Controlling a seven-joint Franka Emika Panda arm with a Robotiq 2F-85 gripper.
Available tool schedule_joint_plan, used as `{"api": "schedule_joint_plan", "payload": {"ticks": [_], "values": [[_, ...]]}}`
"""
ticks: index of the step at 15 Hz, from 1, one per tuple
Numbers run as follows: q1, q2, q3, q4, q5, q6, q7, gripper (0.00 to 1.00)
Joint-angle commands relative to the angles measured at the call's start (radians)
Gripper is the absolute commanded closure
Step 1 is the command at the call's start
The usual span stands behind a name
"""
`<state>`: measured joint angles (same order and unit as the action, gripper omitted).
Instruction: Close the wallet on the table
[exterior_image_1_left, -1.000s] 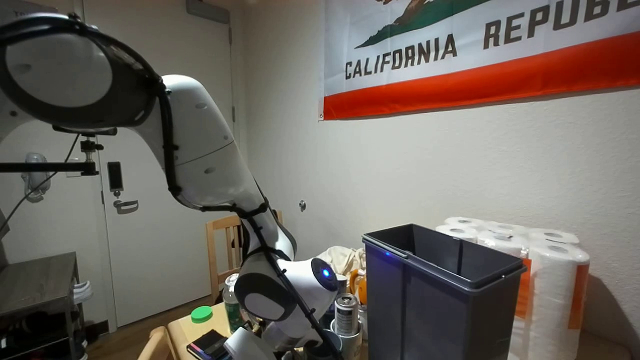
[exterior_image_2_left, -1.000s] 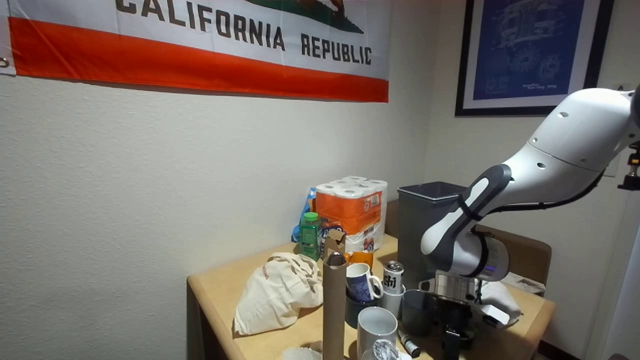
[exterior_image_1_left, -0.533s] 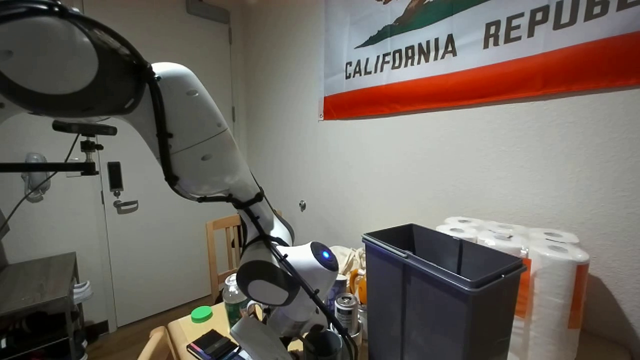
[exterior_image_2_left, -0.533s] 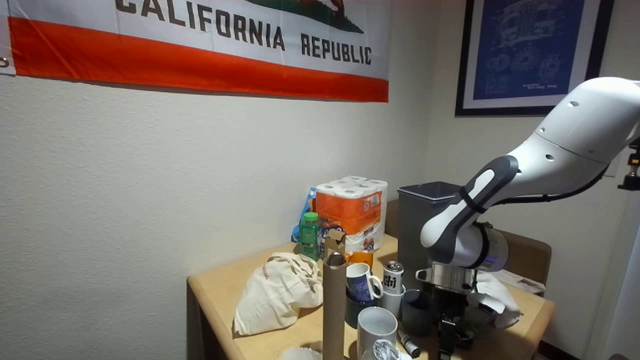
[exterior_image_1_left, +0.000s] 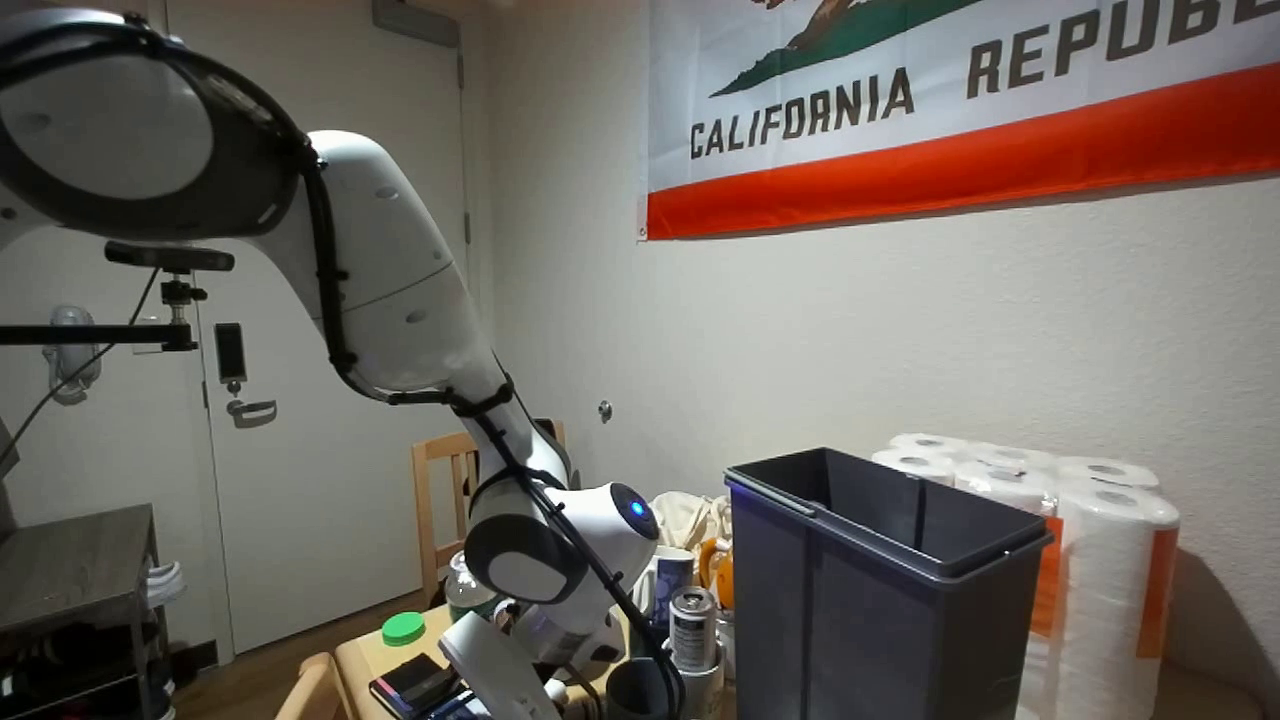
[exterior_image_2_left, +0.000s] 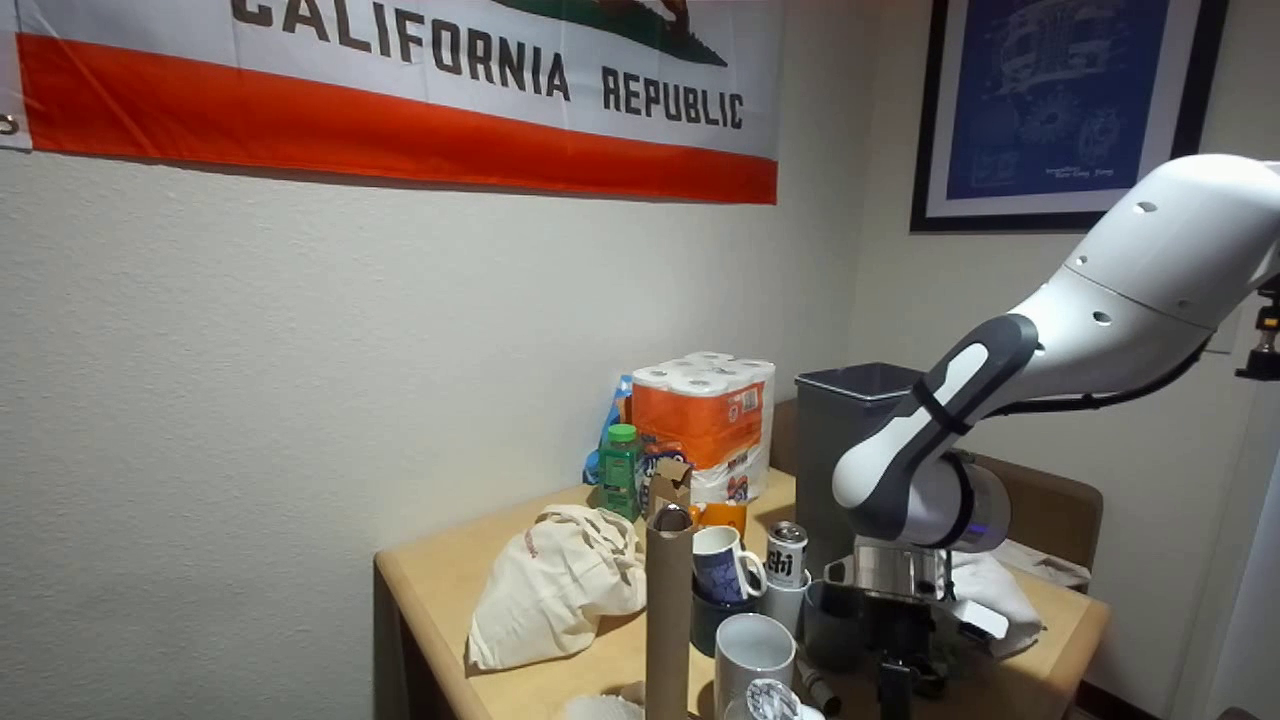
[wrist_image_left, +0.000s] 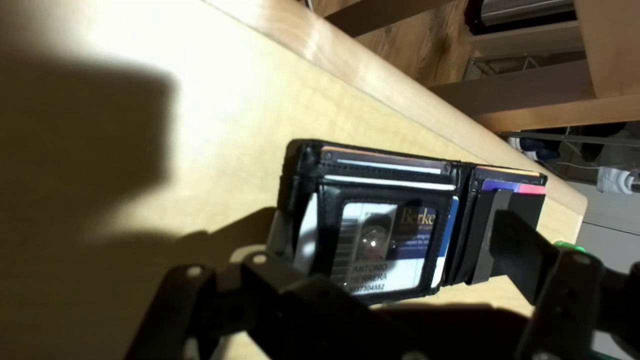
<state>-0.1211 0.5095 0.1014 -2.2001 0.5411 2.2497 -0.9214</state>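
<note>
The wallet (wrist_image_left: 410, 196) lay open on the tabletop (wrist_image_left: 240, 115), with cards (wrist_image_left: 385, 245) in both halves. The hand (wrist_image_left: 390, 257) was spread wide at the wallet. In the wrist view, one finger (wrist_image_left: 516, 242) hid part of the half with the pink patch (wrist_image_left: 531, 189). I could not tell if they touched. A green lid (exterior_image_1_left: 403, 628) sat near the wallet, and the bin (exterior_image_1_left: 880, 610) stood well apart from it.
</note>
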Motion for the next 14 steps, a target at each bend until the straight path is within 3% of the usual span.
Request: {"api": "schedule_joint_plan", "payload": {"ticks": [1,2,4,12,14], "values": [[-0.008,0.006,0.007,0.002,-0.036,-0.067,0.073,0.00],[-0.008,0.009,0.006,0.005,-0.039,-0.081,0.086,0.00],[-0.008,0.010,0.003,0.007,-0.048,-0.097,0.114,0.26],[-0.020,0.006,0.002,0.010,-0.046,-0.108,0.167,0.88],[-0.027,-0.002,0.005,0.008,-0.040,-0.106,0.160,1.00]]}}
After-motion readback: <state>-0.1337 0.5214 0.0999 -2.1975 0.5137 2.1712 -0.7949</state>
